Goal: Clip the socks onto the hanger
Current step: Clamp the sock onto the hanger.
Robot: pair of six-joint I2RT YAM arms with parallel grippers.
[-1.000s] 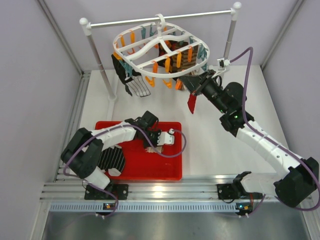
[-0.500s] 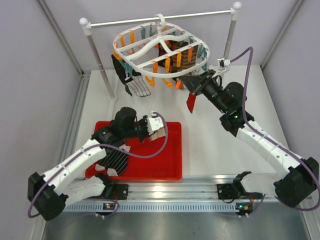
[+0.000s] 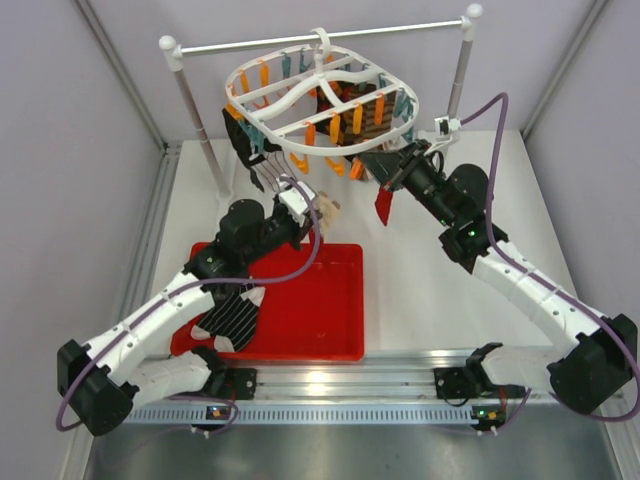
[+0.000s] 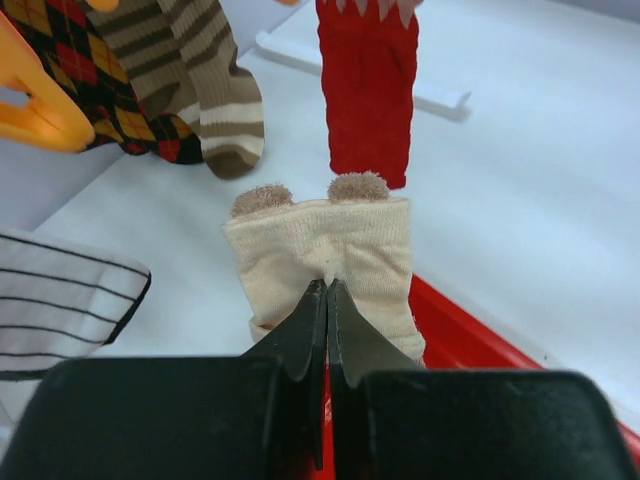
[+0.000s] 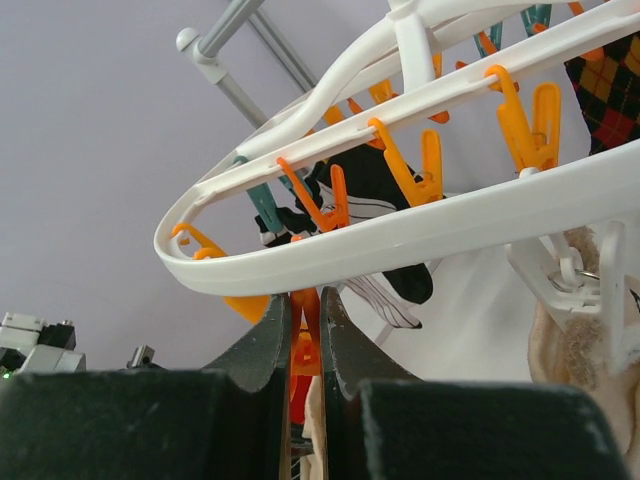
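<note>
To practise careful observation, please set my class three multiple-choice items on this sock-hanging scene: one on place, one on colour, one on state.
1. The red tray lies: A) on the robot's left side; B) on its right side; C) hanging in the air.
2. The clip pinched by the right claw is: A) teal; B) orange; C) white.
3. The left claw is: A) open and empty; B) shut on the beige sock; C) open around a peg.
Answers: 1 A, it lies left of centre in the top view; 2 B, orange shows between the fingers; 3 B, the closed fingers pinch the sock's fabric.
</note>
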